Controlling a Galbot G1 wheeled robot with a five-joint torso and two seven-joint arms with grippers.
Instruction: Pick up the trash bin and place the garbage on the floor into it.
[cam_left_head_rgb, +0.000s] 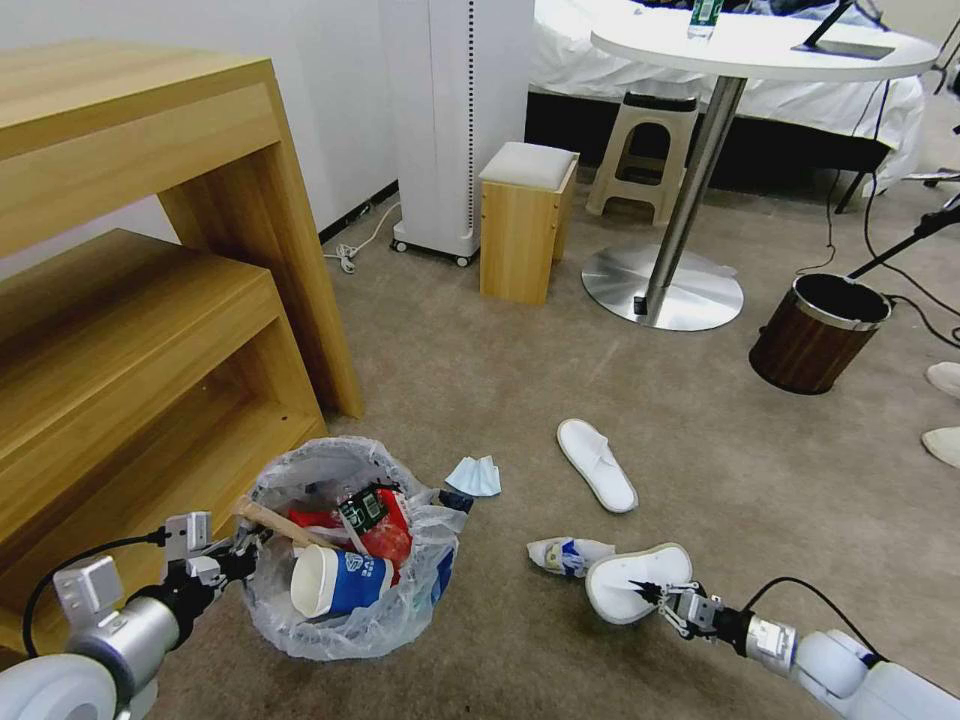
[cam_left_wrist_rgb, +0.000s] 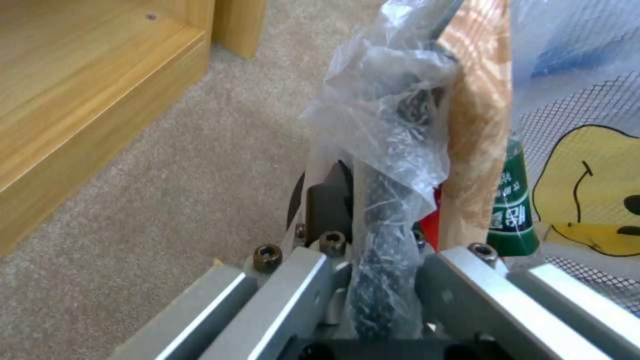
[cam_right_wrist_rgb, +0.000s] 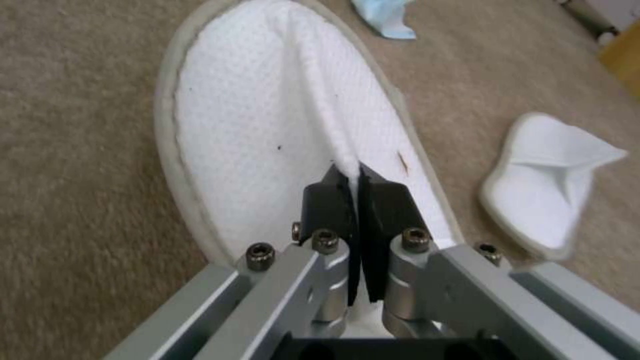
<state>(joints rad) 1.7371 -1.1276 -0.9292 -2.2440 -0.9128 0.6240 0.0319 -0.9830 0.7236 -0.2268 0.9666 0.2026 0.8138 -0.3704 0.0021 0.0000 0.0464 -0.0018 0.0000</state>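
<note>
Two grippers are working at once. At lower left of the head view, the left gripper (cam_left_head_rgb: 240, 560) is clamping the rim of the trash bin (cam_left_head_rgb: 345, 625), its fingers closed over the clear liner and black edge. At lower right, the right gripper (cam_left_head_rgb: 650, 597) is pinching a fold of a white slipper (cam_left_head_rgb: 632, 578), fingers (cam_right_wrist_rgb: 333, 200) pressed together on the fabric. The slipper is held up off the floor (cam_left_head_rgb: 500, 380), to the right of the bin. To do the step well, judging from this, the pinch should be holding firmly while the slipper is carried leftward over the bin mouth. A second slipper (cam_left_head_rgb: 596, 464), a light-blue mask (cam_left_head_rgb: 474, 476) and a crumpled wrapper (cam_left_head_rgb: 565, 553) are lying nearby.
</note>
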